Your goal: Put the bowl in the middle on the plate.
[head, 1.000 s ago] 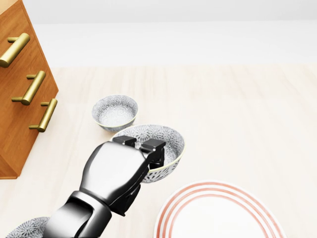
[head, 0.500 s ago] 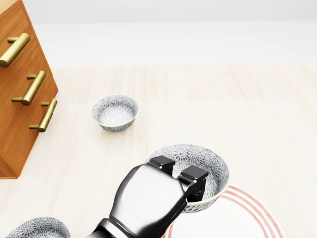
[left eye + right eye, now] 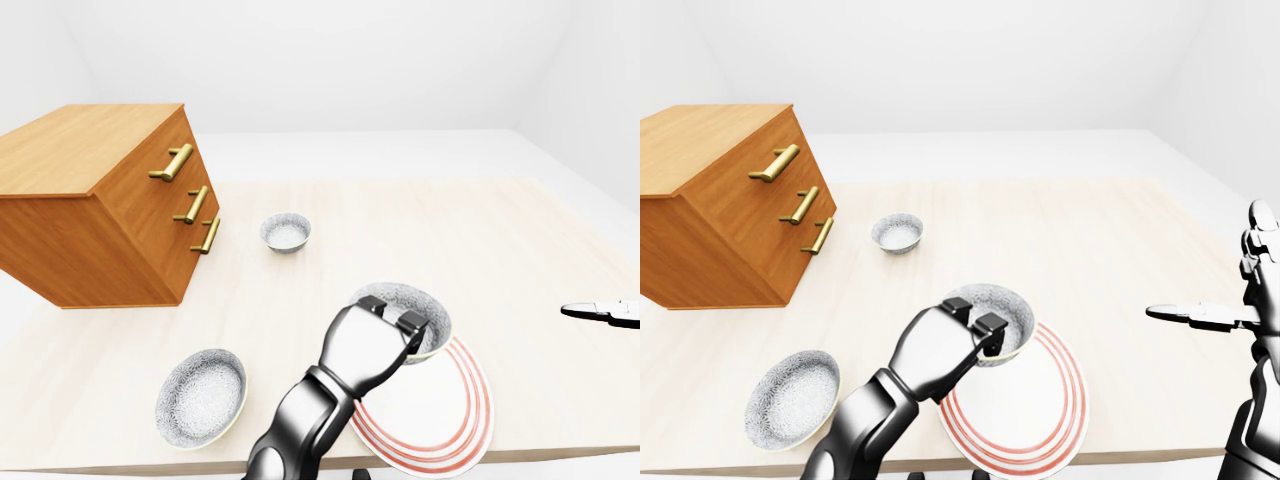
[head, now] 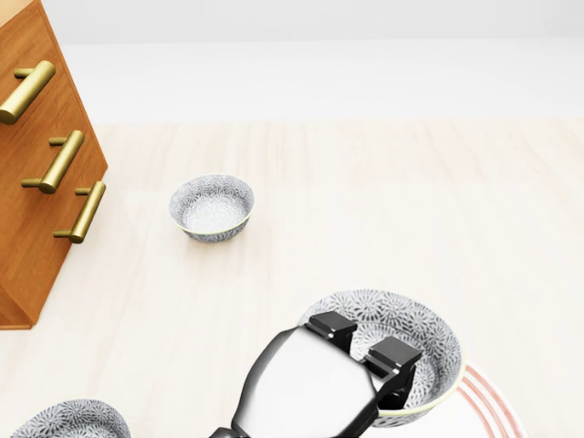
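My left hand [image 3: 392, 322] is shut on the rim of the grey patterned middle bowl [image 3: 420, 302] and holds it over the upper left part of the white plate with red rings [image 3: 455, 420]. The head view shows the bowl [image 4: 415, 339] low in the picture, with the plate's rim [image 4: 493, 401] peeking out at its right. My right hand [image 3: 1200, 315] hangs at the right edge of the right-eye view, fingers spread, well away from the plate.
A small patterned bowl [image 3: 285, 231] sits higher up the table, and a wider one [image 3: 200, 395] lies at the lower left. A wooden chest of drawers [image 3: 100, 205] with brass handles stands at the left. The table's near edge [image 3: 520, 458] runs just below the plate.
My left hand has carried the middle bowl down and to the right in the head view, from the bare table onto the area over the plate. The small bowl has stayed put.
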You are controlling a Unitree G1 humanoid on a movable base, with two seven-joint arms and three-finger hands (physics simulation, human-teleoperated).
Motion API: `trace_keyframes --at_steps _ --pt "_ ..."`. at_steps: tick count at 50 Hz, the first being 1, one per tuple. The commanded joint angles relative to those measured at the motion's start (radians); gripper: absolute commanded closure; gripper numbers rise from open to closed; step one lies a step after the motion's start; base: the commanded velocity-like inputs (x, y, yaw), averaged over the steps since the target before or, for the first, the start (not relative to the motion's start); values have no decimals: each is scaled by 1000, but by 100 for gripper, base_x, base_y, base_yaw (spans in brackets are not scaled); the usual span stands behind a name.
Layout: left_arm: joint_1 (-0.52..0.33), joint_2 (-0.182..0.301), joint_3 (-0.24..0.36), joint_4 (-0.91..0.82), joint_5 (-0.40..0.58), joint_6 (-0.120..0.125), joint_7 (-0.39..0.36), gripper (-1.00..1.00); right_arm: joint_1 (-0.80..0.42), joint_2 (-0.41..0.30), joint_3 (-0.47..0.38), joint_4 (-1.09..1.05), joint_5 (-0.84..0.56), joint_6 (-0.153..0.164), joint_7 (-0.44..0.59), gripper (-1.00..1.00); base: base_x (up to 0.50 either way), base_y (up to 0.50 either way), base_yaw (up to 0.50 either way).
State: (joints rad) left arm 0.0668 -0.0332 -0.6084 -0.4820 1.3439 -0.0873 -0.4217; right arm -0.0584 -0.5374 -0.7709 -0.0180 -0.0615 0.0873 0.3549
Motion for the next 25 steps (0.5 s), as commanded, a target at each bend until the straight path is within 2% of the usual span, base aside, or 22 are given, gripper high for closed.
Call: trace_keyframes --at_steps 1,9,13,14,16,25 --pt "-6 3 -4 27 -32 0 52 100 -2 1 2 7 -3 0 -1 -100 0 0 0" --pt "13 8 -15 48 -33 0 64 100 0 -1 0 -4 -2 0 1 -100 0 0 0" --pt "41 13 -54 35 0 0 74 100 -2 -1 3 8 -2 0 -1 -100 0 0 0" --pt "86 24 -116 32 31 0 97 100 -2 -2 4 6 -3 0 -1 -100 0 0 0" --pt "96 44 -147 47 33 0 125 100 -1 -1 2 7 -2 0 0 -100 0 0 0" --pt "97 64 -214 68 2 0 149 100 2 3 2 -1 -5 0 2 -100 0 0 0"
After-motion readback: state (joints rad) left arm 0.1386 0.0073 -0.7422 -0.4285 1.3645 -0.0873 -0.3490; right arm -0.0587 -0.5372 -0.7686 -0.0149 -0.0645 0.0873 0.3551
